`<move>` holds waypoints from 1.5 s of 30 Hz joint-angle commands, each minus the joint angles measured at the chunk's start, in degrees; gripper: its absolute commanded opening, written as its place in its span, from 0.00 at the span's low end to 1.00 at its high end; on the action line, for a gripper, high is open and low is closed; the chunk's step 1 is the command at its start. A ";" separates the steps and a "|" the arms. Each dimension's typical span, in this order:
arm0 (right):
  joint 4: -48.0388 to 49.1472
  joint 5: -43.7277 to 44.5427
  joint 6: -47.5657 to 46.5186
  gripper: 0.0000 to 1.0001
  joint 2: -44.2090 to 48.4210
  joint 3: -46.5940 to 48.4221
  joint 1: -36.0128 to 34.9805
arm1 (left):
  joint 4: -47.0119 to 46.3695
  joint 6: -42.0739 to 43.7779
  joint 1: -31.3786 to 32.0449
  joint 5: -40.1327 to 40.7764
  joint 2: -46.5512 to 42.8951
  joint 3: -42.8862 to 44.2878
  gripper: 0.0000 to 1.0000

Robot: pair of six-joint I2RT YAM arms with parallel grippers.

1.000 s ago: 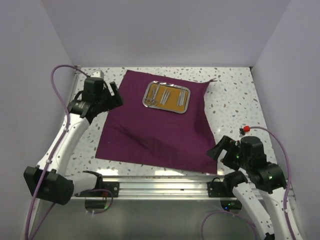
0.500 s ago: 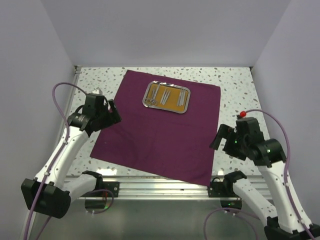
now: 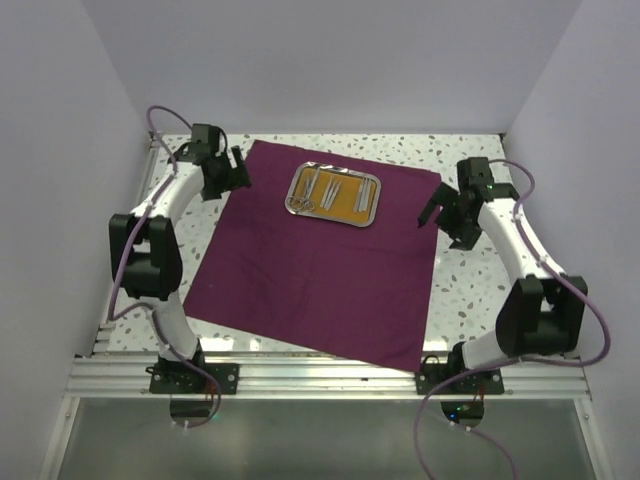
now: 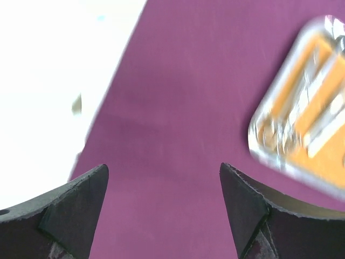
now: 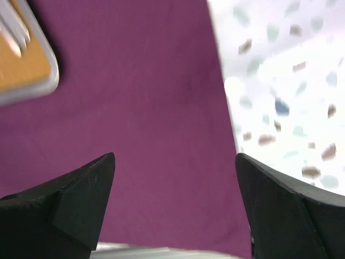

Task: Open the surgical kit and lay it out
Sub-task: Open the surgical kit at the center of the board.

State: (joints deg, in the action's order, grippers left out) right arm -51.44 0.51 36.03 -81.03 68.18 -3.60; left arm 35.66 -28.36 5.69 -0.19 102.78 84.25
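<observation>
The dark purple cloth wrap (image 3: 320, 260) lies spread flat on the speckled table. The small steel tray (image 3: 334, 195) with orange-brown liner sits on its far part and holds several thin silver instruments (image 3: 312, 188). My left gripper (image 3: 238, 170) is open and empty over the cloth's far left corner; the left wrist view shows cloth (image 4: 172, 135) between its fingers (image 4: 81, 205) and the blurred tray (image 4: 302, 129) at right. My right gripper (image 3: 432, 212) is open and empty over the cloth's right edge; the right wrist view shows cloth (image 5: 140, 108) and a tray corner (image 5: 27, 70).
Bare speckled tabletop (image 3: 480, 290) flanks the cloth on both sides. Pale walls enclose the table at left, back and right. An aluminium rail (image 3: 320, 370) runs along the near edge with both arm bases on it.
The right gripper has swung from the middle of the right edge to the far part of the cloth. The cloth has been pulled flatter, its right side now spread out.
</observation>
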 commanded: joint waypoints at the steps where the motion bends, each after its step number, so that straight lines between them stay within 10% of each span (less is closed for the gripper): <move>1: 7.93 -0.96 -0.43 0.96 -8.74 6.16 3.50 | -3.40 4.80 -2.53 -4.64 8.47 9.77 0.88; 22: 9.25 8.19 -5.62 0.84 -47.53 36.49 8.08 | -5.42 10.08 -8.42 -8.87 23.08 15.07 0.81; 35: 10.66 -1.47 -2.46 0.30 -60.81 49.31 7.82 | -6.91 9.55 -8.51 -6.32 18.60 1.20 0.00; 40: 9.52 -2.88 -1.23 0.03 -66.17 55.21 7.64 | -8.06 9.64 -8.42 -5.97 13.50 -5.31 0.00; 45: 7.94 -3.59 0.26 0.00 -70.40 63.38 7.46 | -8.59 9.90 -8.42 -4.39 9.11 -10.59 0.00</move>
State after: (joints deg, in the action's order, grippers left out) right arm -41.17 -1.85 35.00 -145.62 129.49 4.69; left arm 24.36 -19.35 -2.66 -6.85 113.91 76.79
